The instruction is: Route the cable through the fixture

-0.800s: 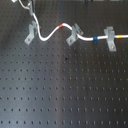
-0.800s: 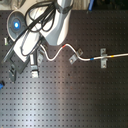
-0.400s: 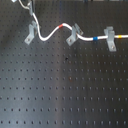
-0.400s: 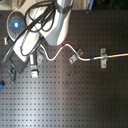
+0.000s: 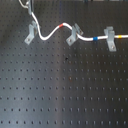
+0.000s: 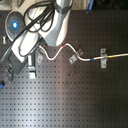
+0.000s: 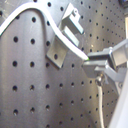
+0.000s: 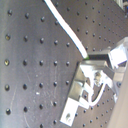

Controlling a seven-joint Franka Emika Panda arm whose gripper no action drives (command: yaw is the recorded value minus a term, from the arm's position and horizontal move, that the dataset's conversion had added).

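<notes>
Gripper: in the first wrist view the gripper [image 7: 95, 67] has its jaws closed on the cable [image 7: 60, 30]; the cord enters between the fingertips and a free tail hangs out behind them. The second wrist view shows the same clamp on the cord [image 8: 65, 27].
Change: little. Over the last moment, in both exterior views, the cord's S-curve looks the same, and the arm has shifted only slightly; the gripper seems to have stayed by the end clip without pulling the cord on.
Meaning for the task: the cord already sits in the middle clip [image 5: 75, 34] and the far clip [image 5: 110, 39]; the last clip [image 5: 32, 33], at the first exterior view's left, appears to be the one in hand, and I judge the routing nearly done.
Cable relative to gripper: from the fingertips the cord runs past the near clip [image 7: 65, 37], close beside it; whether it is seated in the slot I cannot tell.
Cable across the board: in the first exterior view the cable [image 5: 50, 32] dips, rises to its red band [image 5: 61, 25], then runs on toward the first exterior view's right.
Ground: black perforated breadboard [image 5: 65, 90].
</notes>
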